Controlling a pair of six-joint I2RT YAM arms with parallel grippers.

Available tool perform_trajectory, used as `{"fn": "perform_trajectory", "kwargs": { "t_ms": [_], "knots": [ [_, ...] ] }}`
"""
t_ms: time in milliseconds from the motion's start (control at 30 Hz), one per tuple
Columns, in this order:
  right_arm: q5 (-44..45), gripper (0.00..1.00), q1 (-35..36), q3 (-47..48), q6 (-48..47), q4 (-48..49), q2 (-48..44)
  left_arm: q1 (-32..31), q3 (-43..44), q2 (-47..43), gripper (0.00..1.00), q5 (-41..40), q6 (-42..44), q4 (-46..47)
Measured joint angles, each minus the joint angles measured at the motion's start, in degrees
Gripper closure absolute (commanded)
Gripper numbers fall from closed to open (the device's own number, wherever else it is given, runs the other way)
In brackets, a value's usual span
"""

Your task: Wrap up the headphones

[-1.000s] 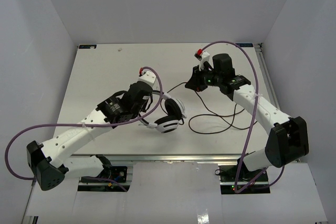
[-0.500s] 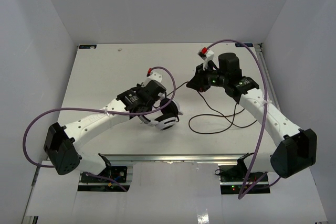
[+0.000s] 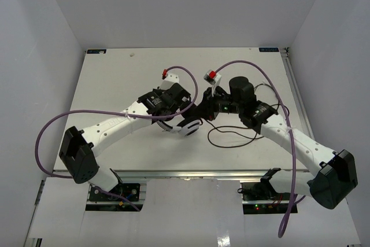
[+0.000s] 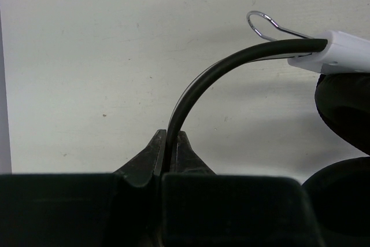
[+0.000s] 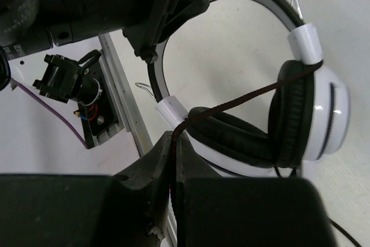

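The white headphones (image 3: 189, 128) with black cushions hang near the table's middle, held up between both arms. My left gripper (image 4: 170, 143) is shut on the thin headband (image 4: 231, 65), which arcs up to a white ear cup (image 4: 347, 50). My right gripper (image 5: 175, 143) is shut on the thin black cord (image 5: 243, 99), which runs taut across the folded ear cups (image 5: 300, 114). In the top view the left gripper (image 3: 176, 117) and right gripper (image 3: 203, 114) sit close together over the headphones. Loose cord (image 3: 231, 140) loops on the table to the right.
Thick purple arm cables (image 3: 52, 125) arc over both arms. The table's front rail (image 3: 185, 173) with metal brackets lies just below the headphones. White walls enclose the table on the left, back and right.
My right gripper has moved left and toward the near edge, bringing the cord to the headphones. My left arm still holds the headphones near the table's middle. The grippers are now close together.
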Motion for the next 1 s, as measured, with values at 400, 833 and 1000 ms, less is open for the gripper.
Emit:
{"fn": "perform_trajectory", "kwargs": {
  "t_ms": [400, 833, 1000],
  "knots": [
    [13.5, 0.92, 11.1, -14.4, 5.5, 12.4, -5.9, -0.5, 3.5, 0.8, 1.00, 2.2, -11.3, -3.7],
    [26.3, 0.89, 18.5, -23.4, 4.9, 22.7, -11.6, -0.5, 2.8, -6.4, 1.00, 5.7, -14.3, -2.8],
    [28.3, 0.86, 20.7, -25.4, 3.8, 27.8, -11.5, -0.5, 1.7, -9.4, 1.00, 5.6, -15.3, -2.4]
  ]
}}
